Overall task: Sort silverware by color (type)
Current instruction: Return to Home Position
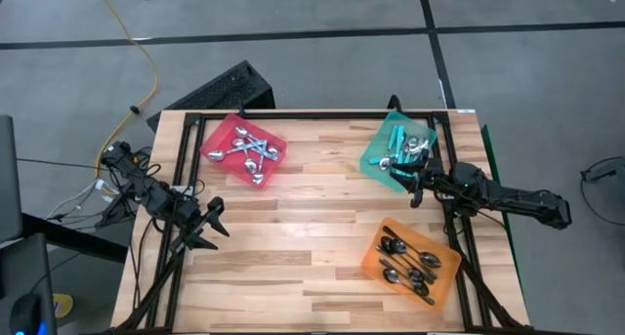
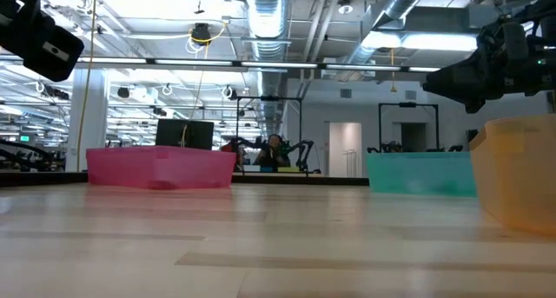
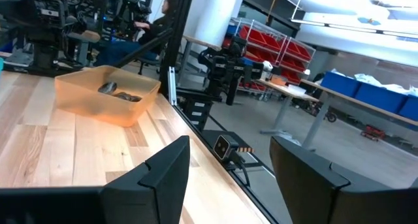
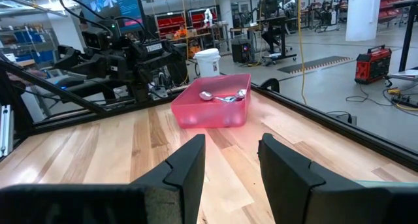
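Note:
The spoons lie sorted in three trays. Shiny silver spoons (image 1: 250, 149) lie in the red tray (image 1: 217, 145) at the far left. Teal-handled spoons (image 1: 398, 145) lie in the teal tray (image 1: 376, 159) at the far right. Black spoons (image 1: 405, 259) lie in the orange tray (image 1: 376, 252) at the near right. My left gripper (image 1: 217, 218) is open and empty over the table's left side. My right gripper (image 1: 415, 186) is open and empty just on the near side of the teal tray, above the table.
Black frame bars run along the table's left, right and far edges (image 1: 293, 115). Bare wood (image 1: 303, 218) lies between the trays. A person sits in the room beyond the table (image 2: 274, 150).

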